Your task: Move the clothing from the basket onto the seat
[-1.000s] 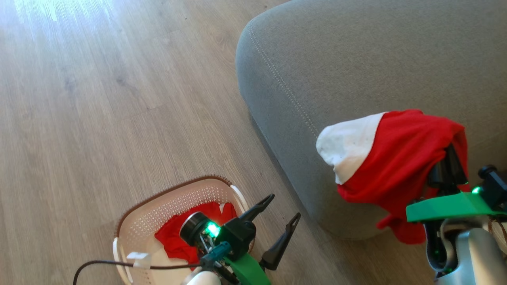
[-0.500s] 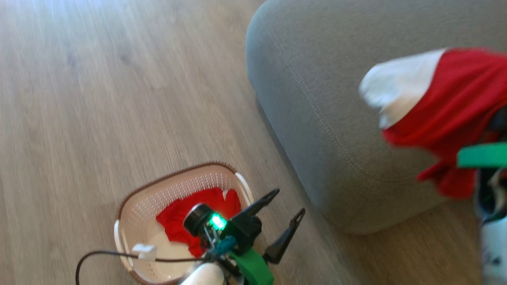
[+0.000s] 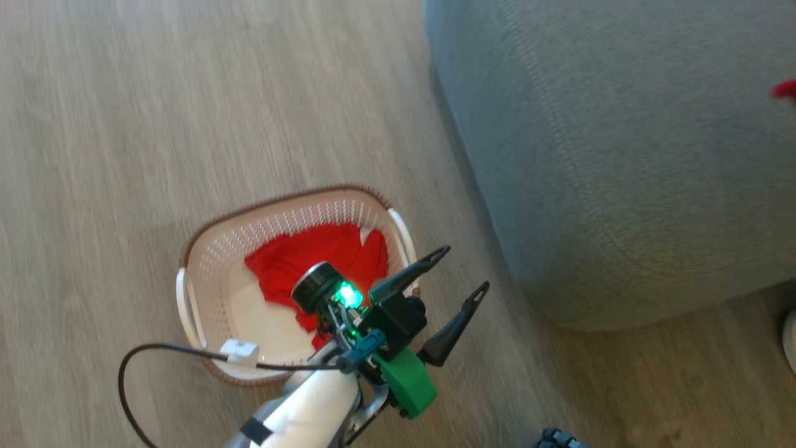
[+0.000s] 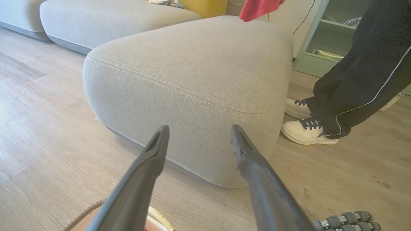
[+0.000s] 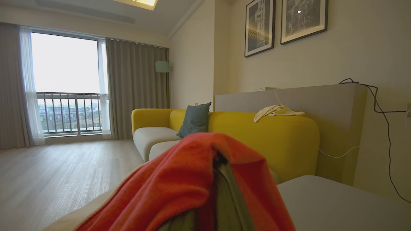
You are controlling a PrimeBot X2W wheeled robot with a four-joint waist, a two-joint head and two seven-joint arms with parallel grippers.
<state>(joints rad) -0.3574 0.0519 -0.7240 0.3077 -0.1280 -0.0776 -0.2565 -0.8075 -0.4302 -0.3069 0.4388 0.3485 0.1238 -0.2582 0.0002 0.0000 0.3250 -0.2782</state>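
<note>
One red garment (image 3: 298, 261) is seen crumpled in the basket (image 3: 208, 274), below and behind the widely parted left gripper (image 3: 464, 268); its long axis cannot be told. A second red garment (image 5: 189, 173) is draped lengthwise over the right gripper (image 5: 221, 173), whose jaws are closed on it. The seat (image 4: 199, 70) lies ahead of the left jaws, on a wooden floor (image 3: 124, 124). A yellow sofa (image 5: 263, 141) is seen beyond the right jaws.

Head camera looks down on the seat (image 3: 622, 155), left wrist faces it low and near, right wrist across it.
</note>
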